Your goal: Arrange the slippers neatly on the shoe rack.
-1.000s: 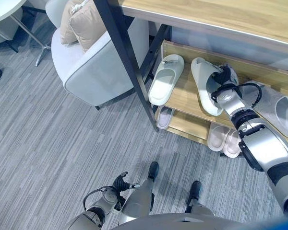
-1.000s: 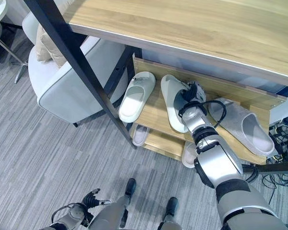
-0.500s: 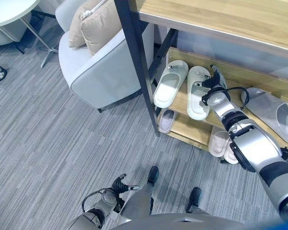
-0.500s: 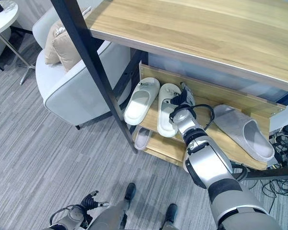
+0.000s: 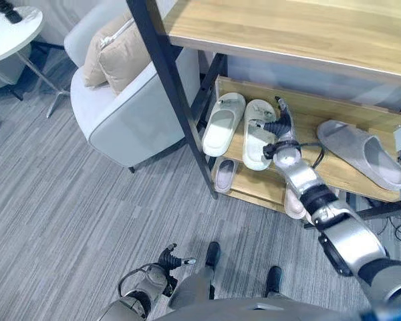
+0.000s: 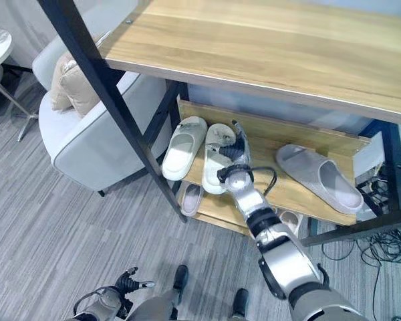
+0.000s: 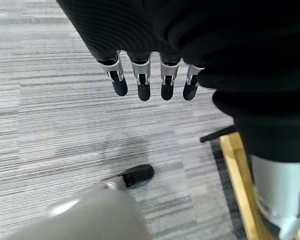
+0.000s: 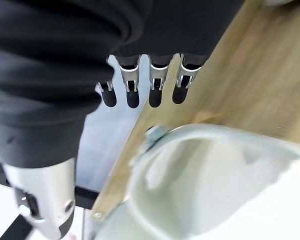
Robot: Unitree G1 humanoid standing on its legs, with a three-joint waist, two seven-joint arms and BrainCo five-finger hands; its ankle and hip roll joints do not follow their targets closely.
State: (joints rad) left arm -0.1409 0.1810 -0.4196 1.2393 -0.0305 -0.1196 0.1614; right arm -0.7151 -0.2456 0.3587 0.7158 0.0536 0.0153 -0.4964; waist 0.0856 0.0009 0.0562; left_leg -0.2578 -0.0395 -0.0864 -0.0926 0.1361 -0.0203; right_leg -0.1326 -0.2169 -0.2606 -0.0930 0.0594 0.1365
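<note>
My left hand hangs low over the carpet, fingers relaxed and holding nothing. On the middle shelf of the shoe rack, two white slippers lie side by side: the left white slipper and the right white slipper. They look light, soft and a bit springy, so I judge a sideways nudge or a pinch at the strap works best. My right hand is moving straight-fingered just beside the right one's far end, not gripping. A grey slipper lies well apart.
</note>
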